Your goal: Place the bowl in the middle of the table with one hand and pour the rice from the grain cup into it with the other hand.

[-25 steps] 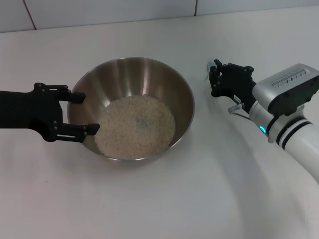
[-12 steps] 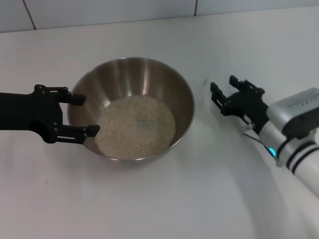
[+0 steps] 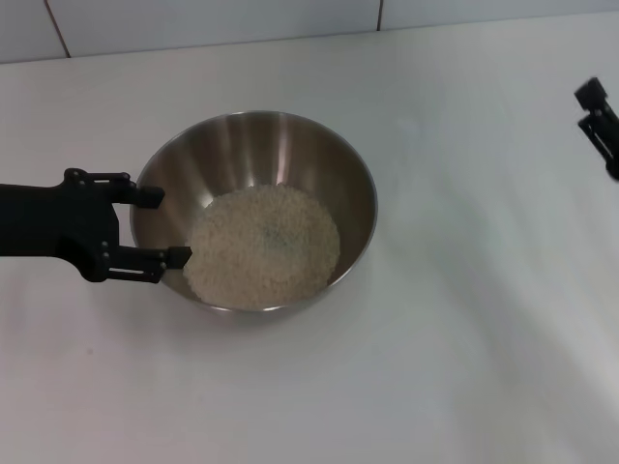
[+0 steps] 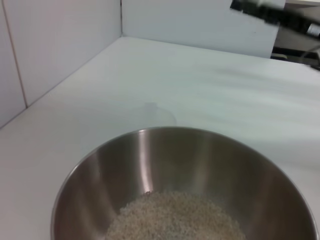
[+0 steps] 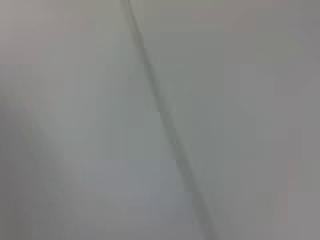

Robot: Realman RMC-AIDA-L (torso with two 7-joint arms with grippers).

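The steel bowl (image 3: 253,155) stands on the white table (image 3: 426,348) near its middle, with a mass of rice (image 3: 261,242) in its bottom. My left gripper (image 3: 160,225) is open, both fingertips reaching over the bowl's left rim. The bowl (image 4: 150,165) and rice (image 4: 175,215) fill the lower part of the left wrist view. A faint clear shape (image 4: 159,113) on the table beyond the bowl may be the grain cup; I cannot find it in the head view. My right gripper (image 3: 600,121) is at the far right edge, well away from the bowl.
A tiled wall (image 3: 193,19) runs along the table's back edge. The left wrist view shows the wall corner (image 4: 121,20) and a blurred black arm part (image 4: 265,11) beyond the bowl. The right wrist view shows only a blurred grey surface with one dark seam (image 5: 165,125).
My right arm has drawn back to the right from beside the bowl and is almost out of the head view. The bowl, rice and left gripper have stayed put.
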